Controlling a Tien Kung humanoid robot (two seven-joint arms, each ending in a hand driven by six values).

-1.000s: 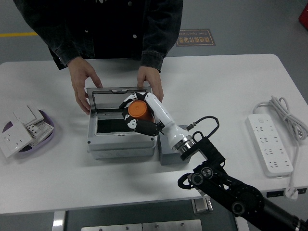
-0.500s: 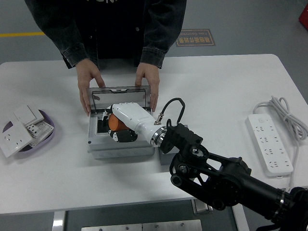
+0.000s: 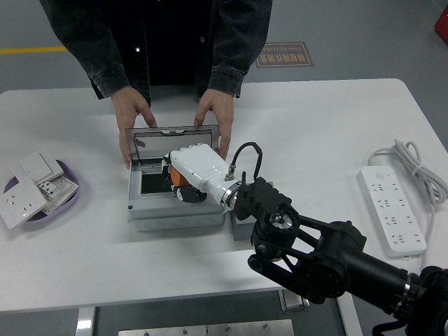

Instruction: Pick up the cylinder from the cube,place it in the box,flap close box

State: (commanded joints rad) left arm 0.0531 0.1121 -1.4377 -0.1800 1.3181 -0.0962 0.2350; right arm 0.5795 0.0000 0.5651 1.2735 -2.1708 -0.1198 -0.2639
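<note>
person's hands (image 3: 133, 119) flank box (image 3: 150, 210); right side taken by my arm

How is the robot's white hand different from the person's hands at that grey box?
The robot's hand reaches into the box from the near side, curled around an orange cylinder; the person's hands rest on the box's far side, holding its lid upright. The robot's is white with black joints; the person's are bare. All are at the same box.
</note>
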